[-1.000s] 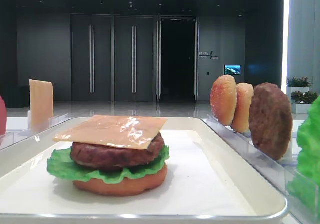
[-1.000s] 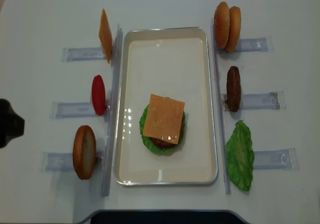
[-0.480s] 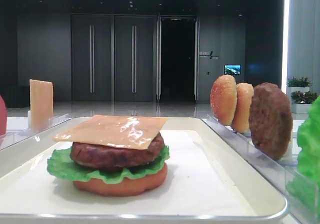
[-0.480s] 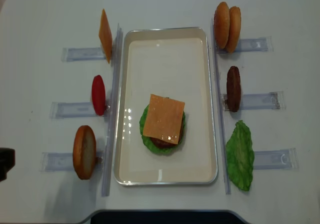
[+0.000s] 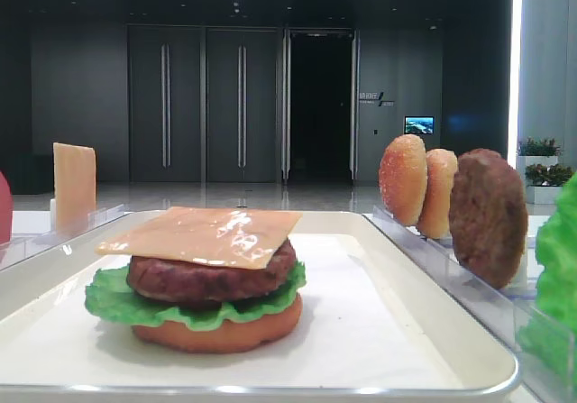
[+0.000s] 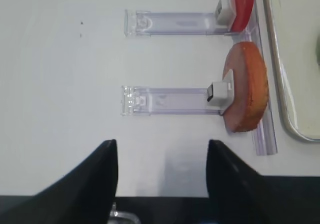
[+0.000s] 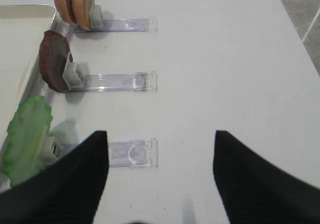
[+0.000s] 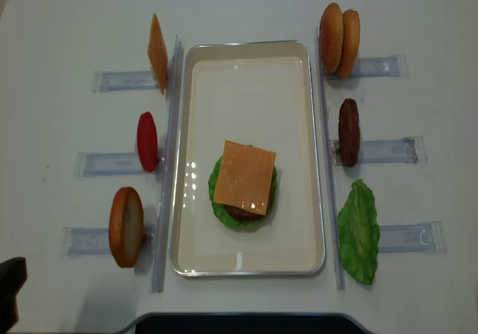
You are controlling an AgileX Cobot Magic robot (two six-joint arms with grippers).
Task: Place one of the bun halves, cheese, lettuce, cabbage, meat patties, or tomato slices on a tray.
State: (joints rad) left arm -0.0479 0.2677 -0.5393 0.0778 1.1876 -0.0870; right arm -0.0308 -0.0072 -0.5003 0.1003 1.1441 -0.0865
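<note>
A: Left gripper, black, two-fingered: jaws apart with bare table between them, nothing held. It hovers well above the near left table edge, well apart from the tray. Right gripper likewise spread wide and empty over bare white table.

B: Nearest item to the left one?

A: A round golden-orange bun half, upright on edge in its narrow clear plastic rack, just beside the large cream-white rectangular tray. Beyond it a red tomato slice, also on edge in a rack.

B: And on the tray?

A: A stack: orange bun base, green ruffled lettuce, dark-brown rough patty, and the thin pale orange-tan square cheese slice flat on top.

B: Step in hand?

A: My reading: between placements, cheese done. Next call is likely tomato or top bun; that needs a jaw-width approach square to an upright disc, then laying it flat, centred on the cheese.
</note>
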